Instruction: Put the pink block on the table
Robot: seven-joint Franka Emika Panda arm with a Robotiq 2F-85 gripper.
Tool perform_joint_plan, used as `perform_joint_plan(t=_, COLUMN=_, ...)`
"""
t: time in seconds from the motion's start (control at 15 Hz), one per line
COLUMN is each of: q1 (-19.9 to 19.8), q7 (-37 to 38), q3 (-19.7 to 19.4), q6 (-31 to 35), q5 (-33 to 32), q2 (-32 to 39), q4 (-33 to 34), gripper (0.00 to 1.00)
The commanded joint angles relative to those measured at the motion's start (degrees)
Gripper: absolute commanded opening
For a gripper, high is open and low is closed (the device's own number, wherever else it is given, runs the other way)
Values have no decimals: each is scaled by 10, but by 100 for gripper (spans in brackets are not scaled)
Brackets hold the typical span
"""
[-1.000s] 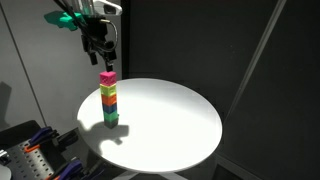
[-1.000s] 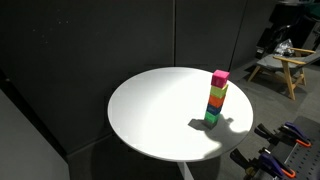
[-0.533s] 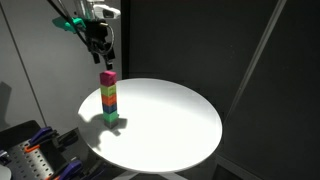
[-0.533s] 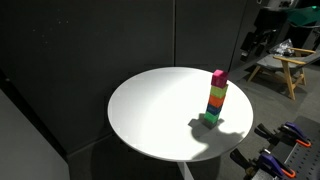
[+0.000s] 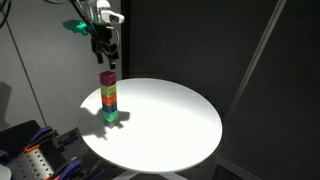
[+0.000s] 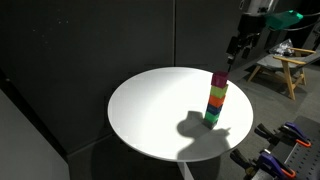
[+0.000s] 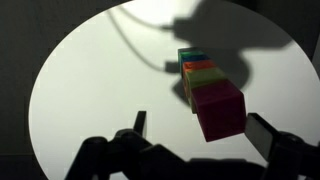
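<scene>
Right now the pink block [image 5: 107,75] sits on top of a stack of coloured cubes [image 5: 108,102], which stands upright near one edge of the round white worktop [image 5: 170,120]. The relation that matters is sideways: in the first exterior view the tool [image 5: 104,58] hangs almost straight above the block, close over it but apart from it, but in the second it is up and to the right, so the block does not yet lie directly below. The wrist view agrees, with the pink block [image 7: 220,108] showing between the two dark fingers [image 7: 140,124], but nearer one of them. Being a cube, the block has no long axis to line up with; only its flat side faces need to meet the pads squarely. The tool is spread wide open, holding and touching nothing. My judgement is that the coming move is a sideways shift to line up over the pink cube, before any descent. The yellow-green cube beneath must not be caught, since a bump could topple the tall, narrow stack.
</scene>
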Motion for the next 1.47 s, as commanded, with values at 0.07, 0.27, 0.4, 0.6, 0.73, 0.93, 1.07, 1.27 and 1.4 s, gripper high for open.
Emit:
perform_joint_plan(t=0.07, q1=7, q7=12, q3=6, q6=-16, q5=7, q2=54, q4=56, gripper=100)
perform_joint_plan(t=0.27, q1=13, q7=12, q3=12, q6=-24, q5=4, q2=75, q4=77, gripper=100)
perform_joint_plan(t=0.4, q1=18, q7=10, q3=14, q6=-30, q5=3, q2=87, q4=89, gripper=100)
perform_joint_plan(t=0.6, q1=23, q7=7, q3=17, q6=-46, q5=3, q2=101, q4=106, gripper=100)
perform_joint_plan(t=0.73, q1=26, q7=5, q3=17, q6=-59, q5=1, q2=108, q4=114, gripper=100)
perform_joint_plan(t=0.93, q1=29, q7=3, q3=17, q6=-77, q5=0, q2=118, q4=125, gripper=100)
perform_joint_plan(t=1.07, q1=30, q7=3, q3=17, q6=-86, q5=-1, q2=122, q4=129, gripper=100)
perform_joint_plan(t=1.27, q1=30, q7=5, q3=18, q6=-87, q5=-4, q2=130, q4=134, gripper=100)
perform_joint_plan(t=1.4, q1=30, q7=3, q3=18, q6=-85, q5=-5, q2=135, q4=133, gripper=100)
